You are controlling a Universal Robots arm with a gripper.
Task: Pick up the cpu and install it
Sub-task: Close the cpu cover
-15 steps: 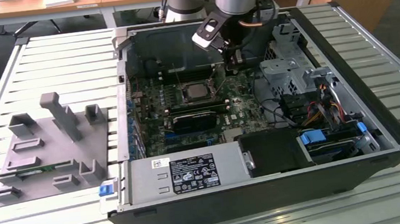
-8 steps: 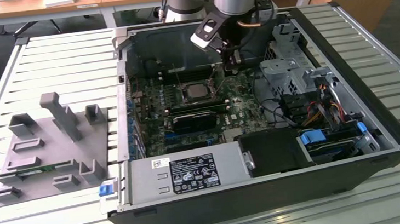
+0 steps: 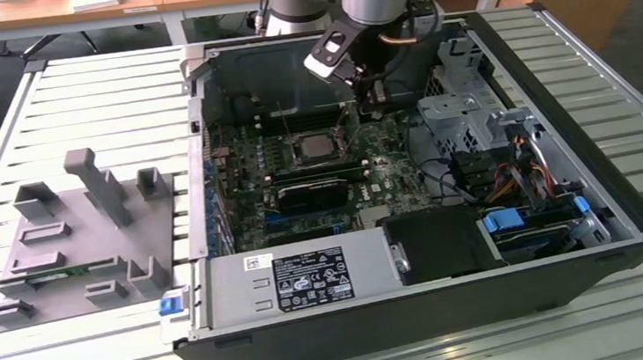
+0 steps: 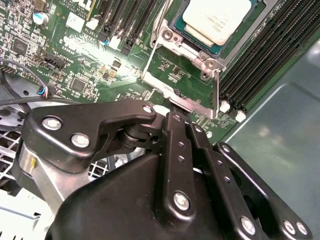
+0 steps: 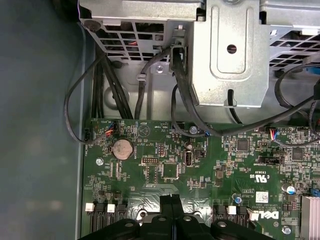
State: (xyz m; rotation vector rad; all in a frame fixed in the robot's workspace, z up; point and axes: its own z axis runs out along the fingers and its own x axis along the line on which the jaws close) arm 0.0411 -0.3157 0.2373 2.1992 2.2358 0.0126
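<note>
End effector (image 4: 172, 112) stands near the seated cpu (image 4: 216, 17).

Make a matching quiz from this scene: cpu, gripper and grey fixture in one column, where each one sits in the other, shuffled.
1 cpu
2 gripper
3 grey fixture

A on the slatted table, outside the case
B seated in the socket on the motherboard
C shut, over the motherboard

Pairs: 1-B, 2-C, 3-A
</note>
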